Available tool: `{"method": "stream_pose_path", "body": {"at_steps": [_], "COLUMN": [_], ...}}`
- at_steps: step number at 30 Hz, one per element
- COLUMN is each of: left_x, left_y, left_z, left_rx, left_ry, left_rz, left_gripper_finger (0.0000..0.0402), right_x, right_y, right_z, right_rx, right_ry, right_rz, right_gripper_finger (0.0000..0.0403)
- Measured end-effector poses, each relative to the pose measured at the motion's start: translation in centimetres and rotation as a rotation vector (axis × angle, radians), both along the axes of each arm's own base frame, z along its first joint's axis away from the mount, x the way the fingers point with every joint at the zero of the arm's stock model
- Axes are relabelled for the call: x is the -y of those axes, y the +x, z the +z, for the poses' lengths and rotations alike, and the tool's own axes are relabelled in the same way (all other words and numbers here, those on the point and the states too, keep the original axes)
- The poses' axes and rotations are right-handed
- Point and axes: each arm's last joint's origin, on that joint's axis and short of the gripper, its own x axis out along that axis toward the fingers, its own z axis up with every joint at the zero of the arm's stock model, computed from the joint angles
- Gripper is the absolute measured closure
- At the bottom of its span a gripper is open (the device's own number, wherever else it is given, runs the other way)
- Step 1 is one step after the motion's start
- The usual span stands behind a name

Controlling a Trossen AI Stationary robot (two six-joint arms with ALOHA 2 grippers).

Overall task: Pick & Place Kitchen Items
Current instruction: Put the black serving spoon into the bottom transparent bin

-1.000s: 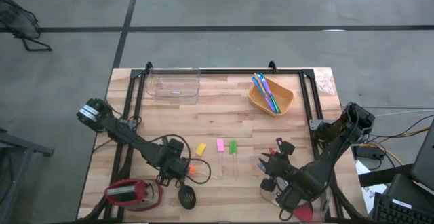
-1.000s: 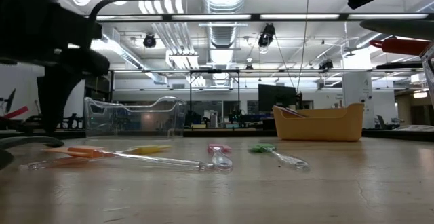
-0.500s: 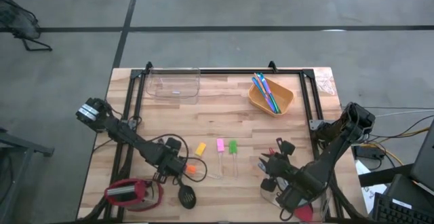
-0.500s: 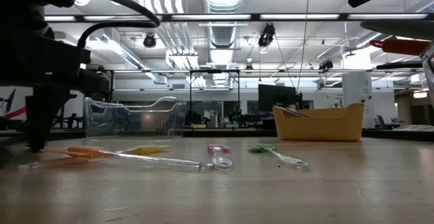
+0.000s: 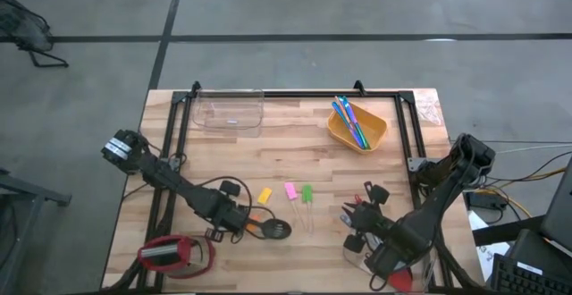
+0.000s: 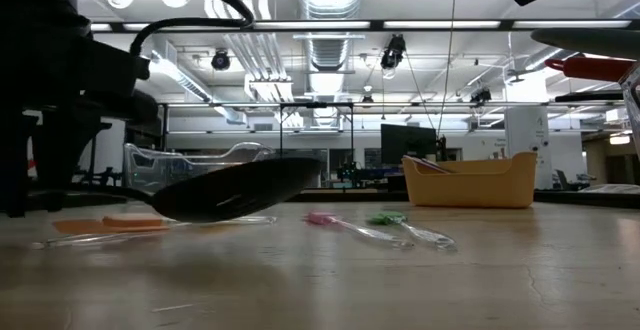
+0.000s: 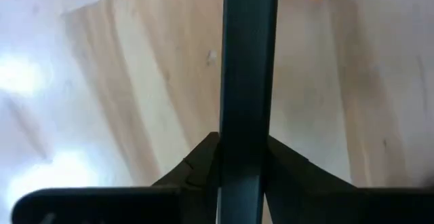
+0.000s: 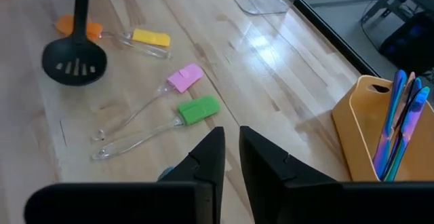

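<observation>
A long black slotted spoon [image 5: 275,230] sticks out to the right of my left gripper [image 5: 236,223], which is shut on its handle near the front left. Its head [image 6: 240,190] hangs low over the wood; whether it touches, I cannot tell. Orange [image 8: 68,24], yellow [image 5: 264,196], pink [image 5: 290,189] and green [image 5: 307,192] pieces with clear handles lie flat mid-table. My right gripper [image 8: 232,146] hovers at the front right, its fingers a narrow gap apart with nothing between them. My left gripper pinches the spoon's black handle [image 7: 249,108] between its two fingers. The fingers slant down from the table's left, and the handle runs on forward between them toward the right. The gripper hides the handle's free end. The head end tilts slightly up.
A clear tub [image 5: 230,112] stands at the far left. An orange tub [image 5: 366,134] at the far right holds thin coloured sticks [image 5: 349,119]. A squat red-and-black object [image 5: 170,255] sits at the near left corner. Bare wood lies between the pieces and the tubs.
My left gripper has shut on the black spoon's handle and turned. The spoon's head, which pointed at the near edge, has swung round toward the right and come up off the wood. The pink piece's clear handle has swung aside.
</observation>
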Motion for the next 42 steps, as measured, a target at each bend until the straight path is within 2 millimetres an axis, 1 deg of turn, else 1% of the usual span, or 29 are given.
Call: {"method": "stream_pose_path", "body": {"at_steps": [2,4,7,10,17,20,24,27,31,35,38,42], "left_x": [0.0,0.0,-0.2,-0.1,0.4,0.5,0.5,0.5,0.8,1.1,1.3,1.3], "left_y": [0.1,0.5,1.1,1.9,3.8,4.5,5.5,6.5,7.7,8.9,9.5,9.8], "left_z": [0.6,1.5,3.1,4.9,8.9,10.1,10.8,10.5,9.9,10.0,10.5,11.0], "left_rx": [-0.003,0.025,0.103,0.194,0.347,0.383,0.407,0.377,0.342,0.336,0.350,0.365], "left_ry": [0.022,0.083,0.220,0.321,0.464,0.544,0.656,0.692,0.814,0.973,0.982,0.986], "left_rz": [0.008,0.023,0.041,0.051,-0.090,-0.144,-0.182,-0.228,-0.288,-0.310,-0.301,-0.292], "left_gripper_finger": [0.0317,0.0317,0.0317,0.0317,0.0314,0.0314,0.0314,0.0313,0.0313,0.0313,0.0313,0.0312], "right_x": [0.0,0.1,0.3,0.7,1.4,1.3,1.3,1.6,2.3,3.1,3.7,4.2], "right_y": [0.0,0.1,0.3,0.2,-0.7,-0.7,-0.5,-0.3,0.5,1.6,2.2,2.6], "right_z": [0.2,0.4,0.8,1.4,3.4,4.0,5.1,5.7,6.2,6.4,6.3,6.2], "right_rx": [0.010,0.029,0.054,0.077,0.153,0.195,0.262,0.265,0.252,0.213,0.207,0.203], "right_ry": [0.010,0.027,0.055,0.081,0.166,0.216,0.315,0.363,0.410,0.463,0.464,0.460], "right_rz": [0.000,-0.004,-0.016,-0.030,-0.046,-0.043,-0.039,-0.029,-0.010,0.011,-0.004,-0.017], "right_gripper_finger": [0.0352,0.0347,0.0337,0.0327,0.0307,0.0303,0.0296,0.0285,0.0256,0.0221,0.0199,0.0183]}}
